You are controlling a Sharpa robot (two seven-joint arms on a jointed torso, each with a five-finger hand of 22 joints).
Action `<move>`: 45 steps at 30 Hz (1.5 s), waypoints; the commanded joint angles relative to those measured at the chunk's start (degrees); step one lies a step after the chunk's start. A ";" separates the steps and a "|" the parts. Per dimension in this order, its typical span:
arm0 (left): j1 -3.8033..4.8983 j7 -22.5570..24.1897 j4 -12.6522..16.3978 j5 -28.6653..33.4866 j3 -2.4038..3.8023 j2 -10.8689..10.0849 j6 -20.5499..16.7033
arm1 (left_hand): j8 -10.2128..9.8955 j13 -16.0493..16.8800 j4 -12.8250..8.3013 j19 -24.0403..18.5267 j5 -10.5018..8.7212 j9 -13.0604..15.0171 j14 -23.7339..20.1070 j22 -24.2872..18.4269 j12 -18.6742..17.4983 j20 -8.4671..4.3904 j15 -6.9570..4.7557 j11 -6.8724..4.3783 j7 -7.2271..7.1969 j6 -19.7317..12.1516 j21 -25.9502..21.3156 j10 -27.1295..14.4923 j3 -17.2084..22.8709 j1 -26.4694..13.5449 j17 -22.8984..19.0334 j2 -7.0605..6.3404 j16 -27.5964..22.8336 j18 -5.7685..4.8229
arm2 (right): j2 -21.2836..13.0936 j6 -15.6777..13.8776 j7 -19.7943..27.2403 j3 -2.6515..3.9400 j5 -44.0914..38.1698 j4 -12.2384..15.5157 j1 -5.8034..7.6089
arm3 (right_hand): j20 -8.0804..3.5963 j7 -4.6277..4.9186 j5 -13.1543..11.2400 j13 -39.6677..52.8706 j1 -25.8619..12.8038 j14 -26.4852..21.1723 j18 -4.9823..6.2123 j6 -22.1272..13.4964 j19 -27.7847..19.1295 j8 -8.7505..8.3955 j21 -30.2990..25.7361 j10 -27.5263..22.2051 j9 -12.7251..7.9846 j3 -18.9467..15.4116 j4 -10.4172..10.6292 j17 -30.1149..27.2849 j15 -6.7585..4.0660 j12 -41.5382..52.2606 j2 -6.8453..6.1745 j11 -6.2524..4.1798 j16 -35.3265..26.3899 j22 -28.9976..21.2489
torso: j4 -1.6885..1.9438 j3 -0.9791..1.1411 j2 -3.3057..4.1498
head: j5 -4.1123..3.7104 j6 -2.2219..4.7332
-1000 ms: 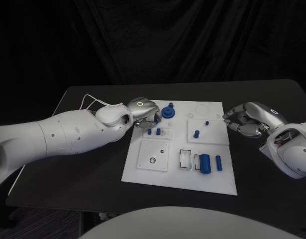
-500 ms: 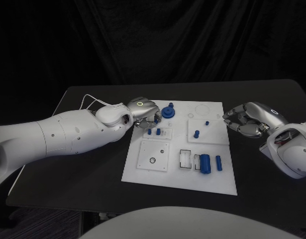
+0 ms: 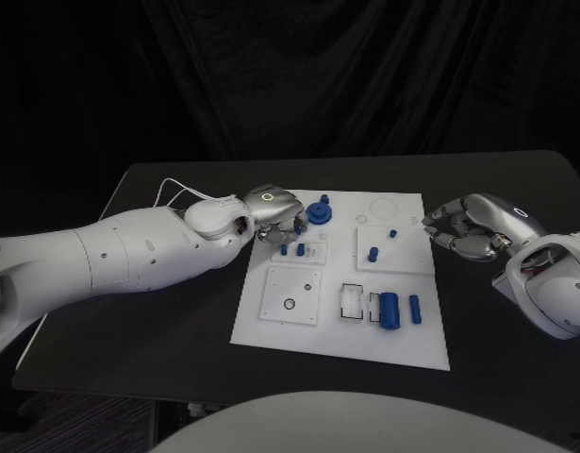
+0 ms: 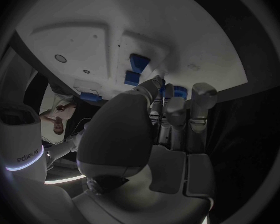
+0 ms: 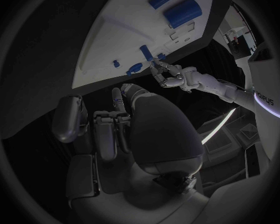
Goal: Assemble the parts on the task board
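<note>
At the board's [image 3: 320, 326] far-left corner we see the left hand [image 3: 276, 212] with fingers curled down over the board, beside a blue knob [image 3: 321, 209]; whether it pinches anything we cannot tell. On the board we count two small pegs [image 3: 291, 251] just near that hand, one peg [image 3: 374, 252] in the middle block with a tiny one [image 3: 391, 231] behind it, then a cylinder [image 3: 388, 308] and a thin bar [image 3: 415, 309]. The right hand [image 3: 470, 228] hovers off the board's right edge, fingers curled, holding nothing.
</note>
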 commanded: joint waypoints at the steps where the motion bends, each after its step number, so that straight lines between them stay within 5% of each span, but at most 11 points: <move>1: -0.13 0.14 -0.35 0.01 -0.04 0.43 1.51 | -0.35 -0.02 0.23 -0.49 -0.30 -0.10 -0.36 4.85 -0.31 -0.04 0.01 -0.04 0.02 -0.46 -0.32 -0.44 0.09 -0.50 -0.15 -0.06 -0.44 0.79 | -0.01 0.23 0.02 0.03 -0.17 0.08 -0.14 | -0.16 -0.10 0.34 12.56 0.53 5.68 1.05 0.43 -0.28 -0.09 -0.19 4.37 0.04 0.19 -0.19 14.42 0.21 -0.18 0.04 0.30 -0.37 8.48 | -0.01 0.00 0.02 | -0.05 -0.01; 45: -0.27 -0.42 0.93 0.01 -0.04 -1.65 5.04 | -0.21 0.01 0.32 -1.06 -0.75 0.02 -1.27 4.48 -0.85 0.13 0.11 -0.01 0.06 0.15 -2.52 -0.29 0.10 -1.16 -1.74 -0.24 -1.58 1.01 | -0.14 0.66 -0.05 0.03 -0.17 0.07 -0.16 | -0.16 -0.10 0.34 12.56 0.53 5.68 1.05 0.43 -0.28 -0.09 -0.19 4.37 0.04 0.19 -0.19 14.42 0.21 -0.18 0.04 0.30 -0.37 8.48 | 0.02 -0.01 -0.02 | 0.28 -0.01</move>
